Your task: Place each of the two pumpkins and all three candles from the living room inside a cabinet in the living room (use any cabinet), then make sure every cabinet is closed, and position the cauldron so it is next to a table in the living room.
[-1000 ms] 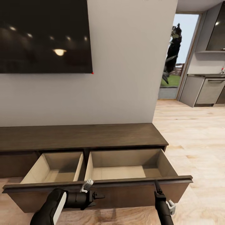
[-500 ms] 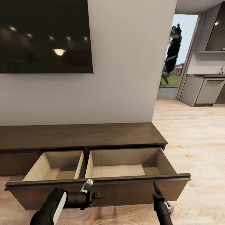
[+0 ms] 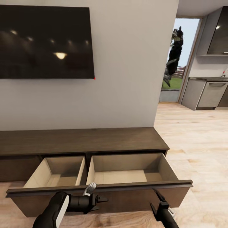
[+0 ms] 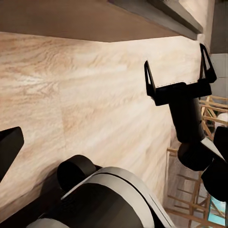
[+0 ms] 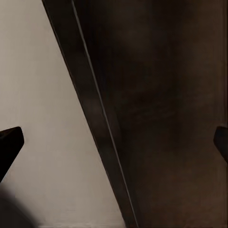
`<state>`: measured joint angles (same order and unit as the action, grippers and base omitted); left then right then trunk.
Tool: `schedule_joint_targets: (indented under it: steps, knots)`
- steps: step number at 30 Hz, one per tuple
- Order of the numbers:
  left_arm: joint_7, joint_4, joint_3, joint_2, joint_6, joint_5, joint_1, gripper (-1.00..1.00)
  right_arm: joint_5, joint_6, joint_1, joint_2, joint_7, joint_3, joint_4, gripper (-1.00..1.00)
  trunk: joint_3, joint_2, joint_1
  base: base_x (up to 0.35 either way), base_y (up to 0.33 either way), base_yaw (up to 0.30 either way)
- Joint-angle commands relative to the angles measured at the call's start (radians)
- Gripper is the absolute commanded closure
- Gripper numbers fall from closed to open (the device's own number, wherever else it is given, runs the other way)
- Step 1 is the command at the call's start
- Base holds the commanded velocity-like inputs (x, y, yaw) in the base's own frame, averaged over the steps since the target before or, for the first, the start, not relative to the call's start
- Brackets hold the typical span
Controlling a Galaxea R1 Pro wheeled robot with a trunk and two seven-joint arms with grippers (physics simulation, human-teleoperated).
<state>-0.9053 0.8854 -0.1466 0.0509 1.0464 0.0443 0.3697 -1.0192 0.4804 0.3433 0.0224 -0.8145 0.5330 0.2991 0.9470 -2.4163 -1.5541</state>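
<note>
Below a wall-mounted television (image 3: 46, 41), the cabinet (image 3: 82, 139) stands with its wide drawer (image 3: 126, 190) pulled out and empty, both the left gripper (image 3: 91, 188) and right gripper (image 4: 179, 66) splayed, holding nothing; fetching pumpkins and candles likely comes next.

1. Ahead of you stands a plain pale grey wall (image 3: 126, 79) with a large black flat screen (image 3: 46, 42) mounted on it; the glass mirrors several ceiling lights.
2. Under you runs a light wood-plank floor (image 3: 196, 145).
3. To your right, a tall glazed doorway (image 3: 179, 60) shows bright sky, grass and a dark tree.
4. Beyond it you see grey kitchen units (image 3: 209, 93) under a dark wall cupboard (image 3: 218, 31).
</note>
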Motion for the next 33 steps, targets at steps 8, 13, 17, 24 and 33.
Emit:
schedule_joint_targets:
  steps: [8,13,17,24,33]
  knots:
    - [-0.019,-0.021,0.001,0.0,0.0,-0.001,0.0,-1.0,0.035,0.132,-0.012,0.068,-0.001,-0.011,-0.006,-1.0,-0.025,0.056,0.031,0.0,0.0,0.0]
    - [-0.026,-0.023,0.001,0.0,0.0,-0.002,0.0,-1.0,0.04,0.128,-0.012,0.068,0.0,-0.015,-0.015,-1.0,-0.041,0.091,0.05,0.0,0.0,0.0]
    - [-0.027,-0.024,0.001,0.001,0.0,-0.003,0.0,-1.0,0.039,0.129,-0.012,0.07,-0.003,-0.014,-0.027,-1.0,-0.053,0.119,0.065,0.0,0.0,0.0]
    - [-0.027,-0.025,0.001,0.001,0.0,-0.003,0.0,-1.0,0.039,0.134,-0.013,0.072,0.002,-0.013,-0.055,-1.0,-0.075,0.168,0.092,0.0,0.0,0.0]
    - [-0.027,-0.026,0.001,0.001,0.0,-0.003,0.0,-1.0,0.038,0.129,-0.014,0.073,0.001,-0.012,-0.058,-1.0,-0.103,0.231,0.127,0.0,0.0,0.0]
